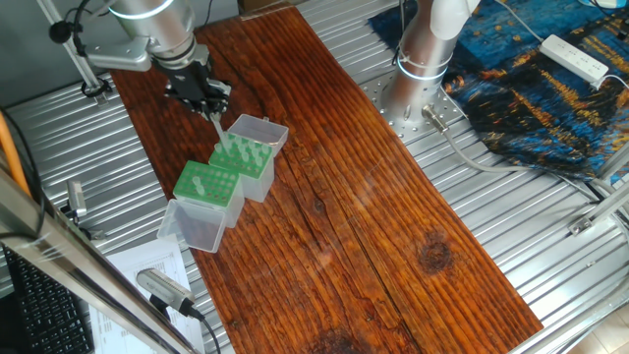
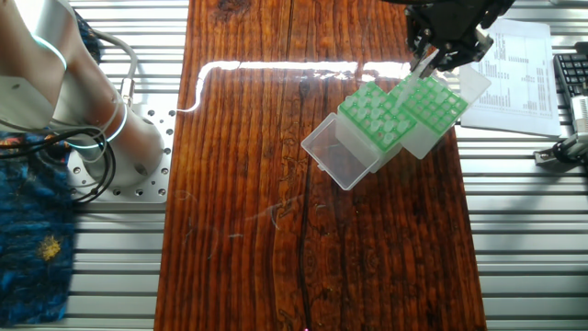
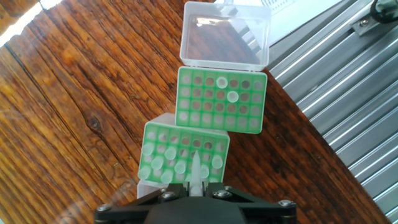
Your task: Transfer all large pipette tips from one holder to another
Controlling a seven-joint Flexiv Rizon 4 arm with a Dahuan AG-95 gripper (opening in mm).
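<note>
Two green holders stand side by side on the wooden table. The nearer holder (image 3: 186, 151) (image 1: 248, 159) carries several large pipette tips (image 3: 163, 163) standing in its holes. The farther holder (image 3: 221, 101) (image 1: 208, 183) has two tips (image 3: 227, 89) near its far edge. My gripper (image 3: 195, 185) (image 1: 208, 100) (image 2: 439, 51) is shut on one pale tip (image 3: 195, 167) (image 1: 218, 125), which hangs point down over the nearer holder. Its point is clear of the holes.
Each holder has a clear lid hinged open: one lid (image 3: 227, 34) (image 1: 192, 226) beyond the farther holder, the other lid (image 1: 259, 129) by the nearer one. The robot base (image 1: 418, 59) stands on the ribbed metal bench (image 1: 550, 226) beside the wood. Papers (image 2: 519, 64) lie off the table's edge.
</note>
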